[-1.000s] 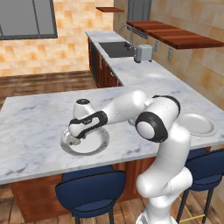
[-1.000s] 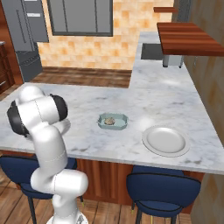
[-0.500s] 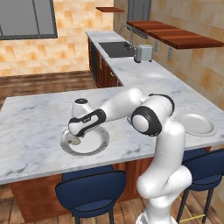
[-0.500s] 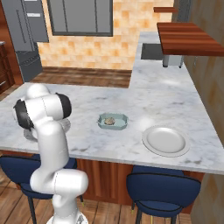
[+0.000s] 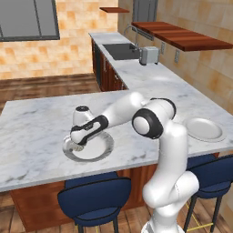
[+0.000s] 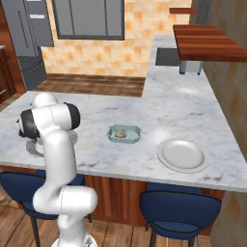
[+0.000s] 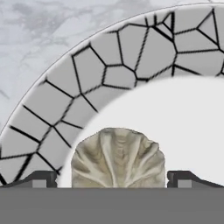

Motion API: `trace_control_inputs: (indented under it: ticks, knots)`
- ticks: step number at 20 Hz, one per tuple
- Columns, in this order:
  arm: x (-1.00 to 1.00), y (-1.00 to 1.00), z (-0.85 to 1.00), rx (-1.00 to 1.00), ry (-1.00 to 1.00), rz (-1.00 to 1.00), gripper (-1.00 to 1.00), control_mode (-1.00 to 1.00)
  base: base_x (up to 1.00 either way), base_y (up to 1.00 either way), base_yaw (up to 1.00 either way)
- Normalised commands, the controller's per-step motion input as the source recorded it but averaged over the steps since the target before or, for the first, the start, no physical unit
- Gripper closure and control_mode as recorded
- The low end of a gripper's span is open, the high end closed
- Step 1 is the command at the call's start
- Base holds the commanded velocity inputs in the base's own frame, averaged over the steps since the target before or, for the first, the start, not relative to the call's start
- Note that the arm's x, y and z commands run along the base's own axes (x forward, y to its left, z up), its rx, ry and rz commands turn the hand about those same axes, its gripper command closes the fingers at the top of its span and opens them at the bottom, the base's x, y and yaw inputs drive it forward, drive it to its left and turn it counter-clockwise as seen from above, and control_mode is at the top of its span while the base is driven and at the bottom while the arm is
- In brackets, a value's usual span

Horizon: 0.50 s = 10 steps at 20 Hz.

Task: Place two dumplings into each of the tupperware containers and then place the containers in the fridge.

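Observation:
A lumpy beige dumpling (image 7: 117, 156) with a folded top lies on the white centre of a round plate (image 7: 100, 78) with a grey mosaic rim. My gripper (image 7: 113, 179) is open just above it, one fingertip (image 7: 41, 179) on each side of the dumpling. In the left base view the gripper (image 5: 76, 142) hangs low over the left part of that plate (image 5: 98, 150). The pale blue-green tupperware container (image 6: 124, 133) sits mid-counter with one dumpling (image 6: 122, 132) in it. The grey fridge (image 6: 29, 43) stands far back on the left.
A second round grey plate (image 6: 183, 155) lies near the counter's right front edge (image 5: 205, 129). Blue stools (image 5: 93, 202) stand under the front edge. A sink (image 5: 120, 51) and toaster (image 5: 149, 55) are on the back counter, under a wooden shelf (image 5: 182, 36).
The arm has stretched further and the gripper has sunk down and slightly left toward the plate. The jaws stay wide.

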Motion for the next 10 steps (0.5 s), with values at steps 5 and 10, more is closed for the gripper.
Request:
trace_control_inputs:
  ticks: [5, 10]
  knots:
    - [0.08, 0.00, -0.19, 0.00, 0.00, 0.00, -1.00, -1.00, 0.00, 0.00, 0.00]
    - [0.06, 0.01, -0.21, 0.00, 0.00, 0.00, 1.00, -1.00, 0.00, 0.00, 0.00]
